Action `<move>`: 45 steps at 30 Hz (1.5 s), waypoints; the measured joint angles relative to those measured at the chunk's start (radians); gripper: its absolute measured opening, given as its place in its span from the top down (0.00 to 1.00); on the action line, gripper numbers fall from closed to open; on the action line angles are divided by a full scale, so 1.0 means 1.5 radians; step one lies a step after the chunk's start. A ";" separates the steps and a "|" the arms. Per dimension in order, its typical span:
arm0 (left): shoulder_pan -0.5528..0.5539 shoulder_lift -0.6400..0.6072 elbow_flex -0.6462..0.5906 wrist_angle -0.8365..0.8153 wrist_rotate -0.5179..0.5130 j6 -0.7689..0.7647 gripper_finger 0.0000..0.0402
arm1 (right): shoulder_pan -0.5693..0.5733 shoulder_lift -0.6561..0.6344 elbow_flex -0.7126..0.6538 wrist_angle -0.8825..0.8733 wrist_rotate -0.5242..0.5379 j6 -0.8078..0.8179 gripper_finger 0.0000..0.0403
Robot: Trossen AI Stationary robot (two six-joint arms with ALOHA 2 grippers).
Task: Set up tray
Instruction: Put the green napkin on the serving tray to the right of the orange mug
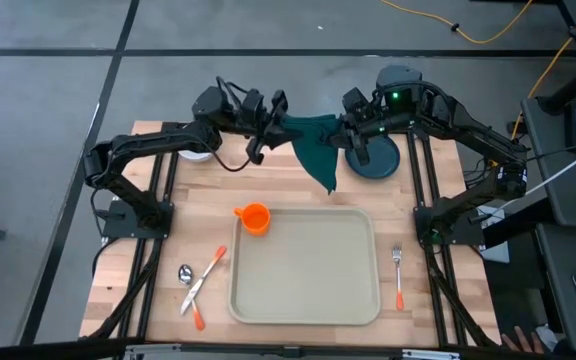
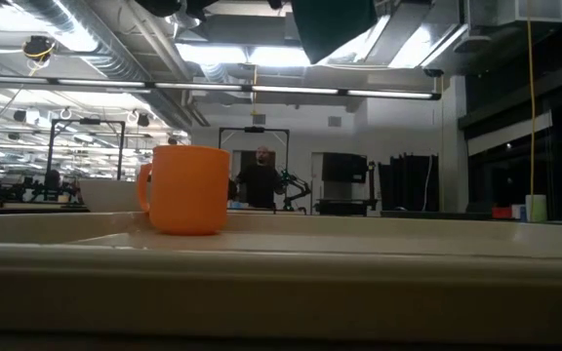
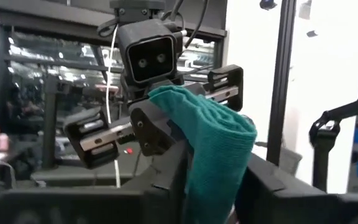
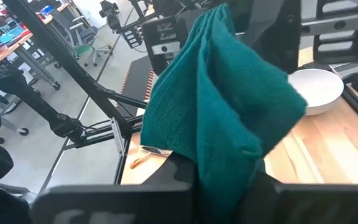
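Cloth point(image 1: 311, 142), teal, hangs stretched between your two grippers at upper centre of the high view: left gripper point(image 1: 272, 118) pinches one edge, right gripper point(image 1: 347, 122) pinches the other. Tray point(image 1: 305, 266) lies at lower centre, orange mug point(image 1: 254, 217) at its upper-left corner. Fork point(image 1: 398, 275) lies right of it; spoon point(image 1: 186, 275) and knife point(image 1: 204, 283) left.

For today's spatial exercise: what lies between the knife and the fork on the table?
In the high view, the tray lies between the knife on its left and the fork on its right; its inside holds only the orange mug.
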 joint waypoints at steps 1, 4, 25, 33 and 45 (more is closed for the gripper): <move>-0.001 0.000 0.000 0.000 0.000 0.013 0.82 | 0.000 0.000 0.000 0.000 0.000 0.000 0.97; -0.001 0.000 0.000 0.004 -0.001 0.030 0.97 | 0.000 0.000 0.000 0.000 0.000 -0.003 0.97; 0.067 -0.001 0.000 -0.072 -0.003 0.030 0.99 | -0.006 -0.081 -0.001 0.088 0.009 0.029 0.68; 0.055 0.004 0.001 -0.112 -0.013 0.030 0.99 | -0.028 -0.138 0.000 0.074 0.142 -0.026 0.58; -0.064 0.098 0.001 -0.003 -0.108 -0.115 0.99 | -0.105 -0.128 0.000 -0.047 0.252 -0.137 0.57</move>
